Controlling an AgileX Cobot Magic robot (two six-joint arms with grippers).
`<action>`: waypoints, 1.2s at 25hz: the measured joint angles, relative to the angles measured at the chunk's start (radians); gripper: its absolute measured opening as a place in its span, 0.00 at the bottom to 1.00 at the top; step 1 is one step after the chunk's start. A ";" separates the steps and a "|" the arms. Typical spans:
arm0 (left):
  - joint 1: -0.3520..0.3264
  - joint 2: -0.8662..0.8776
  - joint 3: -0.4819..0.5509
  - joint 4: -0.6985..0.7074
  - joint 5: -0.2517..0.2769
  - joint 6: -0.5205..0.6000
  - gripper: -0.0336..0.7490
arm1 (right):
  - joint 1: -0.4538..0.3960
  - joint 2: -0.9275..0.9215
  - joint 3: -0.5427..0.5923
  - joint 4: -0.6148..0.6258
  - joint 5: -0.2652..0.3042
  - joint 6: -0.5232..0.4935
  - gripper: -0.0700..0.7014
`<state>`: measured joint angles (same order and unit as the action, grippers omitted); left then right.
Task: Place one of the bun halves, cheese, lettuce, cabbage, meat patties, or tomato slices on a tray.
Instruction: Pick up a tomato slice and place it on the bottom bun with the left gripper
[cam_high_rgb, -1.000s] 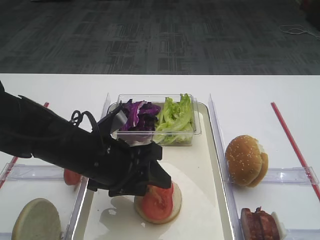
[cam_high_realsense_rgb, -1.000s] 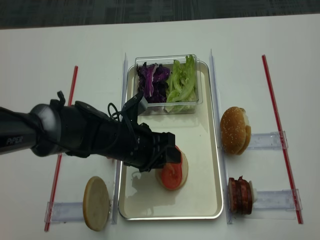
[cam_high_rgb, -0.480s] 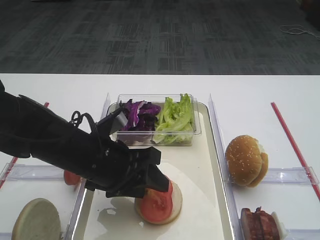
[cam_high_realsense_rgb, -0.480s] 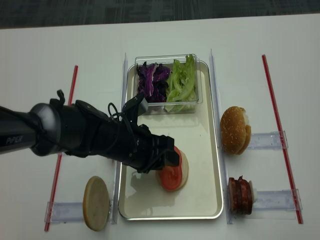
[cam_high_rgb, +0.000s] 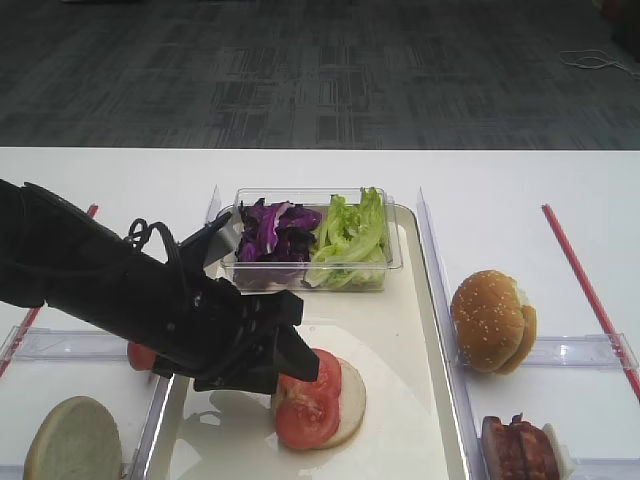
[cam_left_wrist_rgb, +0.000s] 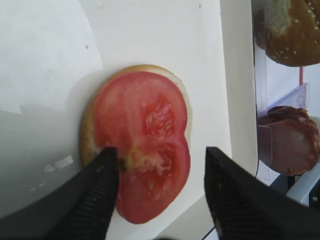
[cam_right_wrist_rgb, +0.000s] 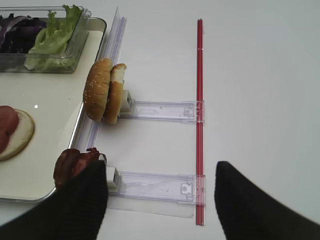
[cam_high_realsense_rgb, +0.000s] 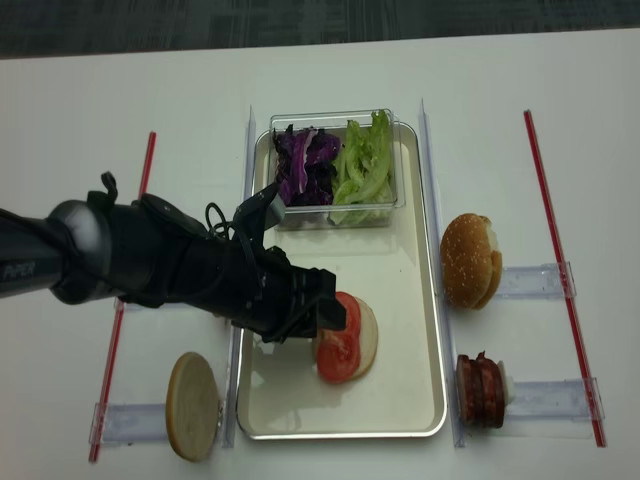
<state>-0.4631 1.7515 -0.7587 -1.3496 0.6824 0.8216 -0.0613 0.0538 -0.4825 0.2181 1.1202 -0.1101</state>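
The left gripper (cam_left_wrist_rgb: 157, 192), jaws spread wide and holding nothing, hovers over the tomato slice (cam_left_wrist_rgb: 142, 142) lying on a bun half (cam_high_rgb: 347, 392).

A robot test lab: a bare white surface (cam_high_realsense_rgb: 80, 90) marked with red strips (cam_high_realsense_rgb: 546, 200) and clear plastic holders (cam_right_wrist_rgb: 165, 110), over grey office carpet (cam_high_rgb: 300, 70), with food laid out in fixed spots.

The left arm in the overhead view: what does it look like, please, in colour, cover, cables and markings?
The left arm is mostly black, with a grey section near its base, wrapped in a matte fabric-like cover. Black cables loop above its wrist. White "PIPER" lettering shows near its base. Its gripper has black, finely textured fingers.
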 joint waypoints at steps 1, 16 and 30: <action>0.000 0.000 0.000 0.002 0.000 0.000 0.55 | 0.000 0.000 0.000 0.000 0.000 0.000 0.70; 0.062 0.000 -0.059 0.264 0.128 -0.144 0.55 | 0.000 0.000 0.000 0.000 0.000 0.002 0.70; 0.062 0.000 -0.317 0.844 0.364 -0.579 0.55 | 0.000 0.000 0.000 0.000 0.000 0.002 0.70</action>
<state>-0.4014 1.7515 -1.0756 -0.5052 1.0460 0.2428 -0.0613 0.0538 -0.4825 0.2181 1.1202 -0.1084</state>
